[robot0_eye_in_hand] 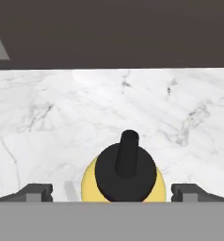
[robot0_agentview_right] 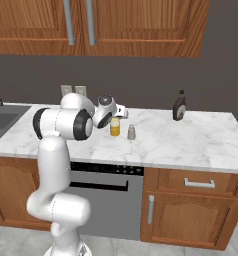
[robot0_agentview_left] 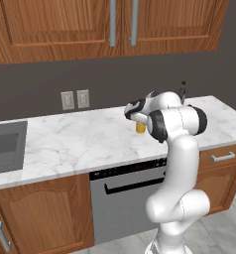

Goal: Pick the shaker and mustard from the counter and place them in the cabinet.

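Mustard (robot0_eye_in_hand: 125, 176) stands upright between the wide-apart jaws.

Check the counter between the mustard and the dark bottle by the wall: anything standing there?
Yes: in the right base view the shaker stands just right of the mustard. From it to the dark bottle the counter is bare marble.

shaker (robot0_agentview_right: 131, 132) just beside mustard (robot0_agentview_right: 114, 126), counter (robot0_agentview_right: 191, 145) bare rightward
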Controlling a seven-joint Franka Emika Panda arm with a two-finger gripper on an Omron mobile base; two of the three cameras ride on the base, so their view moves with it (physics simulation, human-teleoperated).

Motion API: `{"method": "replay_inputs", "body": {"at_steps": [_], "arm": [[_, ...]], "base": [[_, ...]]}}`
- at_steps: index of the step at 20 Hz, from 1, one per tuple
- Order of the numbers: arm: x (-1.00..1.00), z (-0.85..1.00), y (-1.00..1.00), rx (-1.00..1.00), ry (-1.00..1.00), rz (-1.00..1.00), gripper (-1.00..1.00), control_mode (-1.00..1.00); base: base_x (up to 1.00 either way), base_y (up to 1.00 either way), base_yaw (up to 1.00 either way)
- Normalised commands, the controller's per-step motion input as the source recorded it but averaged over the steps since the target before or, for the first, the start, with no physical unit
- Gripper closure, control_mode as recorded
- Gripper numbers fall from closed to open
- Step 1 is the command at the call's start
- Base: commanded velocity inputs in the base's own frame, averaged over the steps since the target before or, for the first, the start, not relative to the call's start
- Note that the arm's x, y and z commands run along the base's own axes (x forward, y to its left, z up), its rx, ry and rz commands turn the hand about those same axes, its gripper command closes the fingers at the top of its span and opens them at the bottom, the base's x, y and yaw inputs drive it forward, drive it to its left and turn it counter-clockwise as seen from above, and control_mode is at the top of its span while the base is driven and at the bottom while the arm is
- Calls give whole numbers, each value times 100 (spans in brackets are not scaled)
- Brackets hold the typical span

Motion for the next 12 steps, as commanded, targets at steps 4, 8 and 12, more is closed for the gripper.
{"method": "replay_inputs", "body": {"at_steps": [4, 8, 12], "arm": [[28, -11, 0, 0, 0, 0, -100, -100], [29, -11, 0, 0, 0, 0, 100, -100], [20, -12, -4, 0, 0, 0, 100, -100]], "base": [[0, 0, 0], [0, 0, 0], [0, 0, 0]]}}
